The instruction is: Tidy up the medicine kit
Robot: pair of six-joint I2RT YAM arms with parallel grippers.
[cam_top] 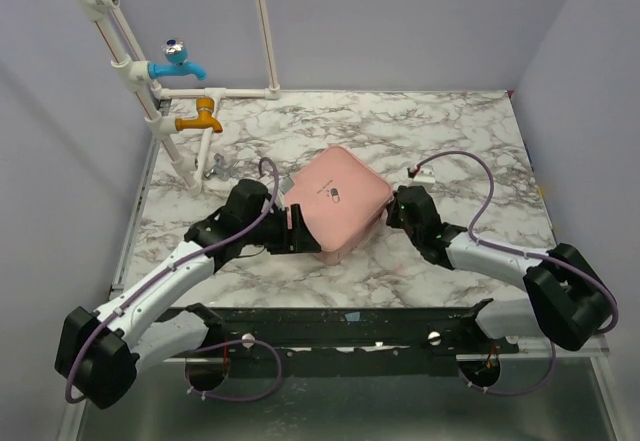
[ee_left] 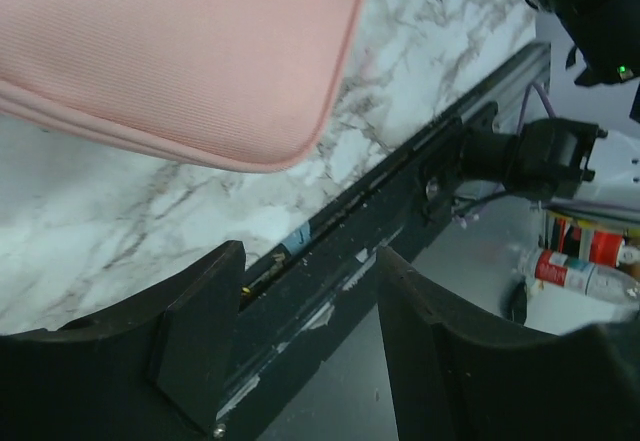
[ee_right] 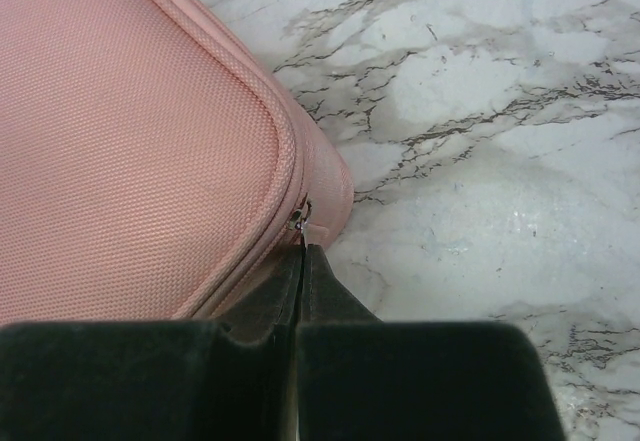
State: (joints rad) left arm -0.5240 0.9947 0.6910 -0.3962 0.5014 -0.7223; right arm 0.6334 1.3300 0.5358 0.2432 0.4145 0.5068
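Closed medicine kit point(cam_top: 335, 201) lies between both grippers on the marble table point(cam_top: 450, 131).
Left gripper point(ee_left: 310, 256), beside the kit, gapes empty; right gripper point(ee_right: 300, 251) is pinched tight on the kit's corner zip pull point(ee_right: 298, 219).

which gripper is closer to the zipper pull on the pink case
Right. The right gripper is shut on the zipper pull at the medicine kit's corner. The left gripper is open beside the kit's opposite edge, not touching it.

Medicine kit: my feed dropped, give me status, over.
Left gripper open, empty, beside medicine kit. Right gripper shut on zipper pull. Kit closed, flat on marble table. Nothing seen blocking.
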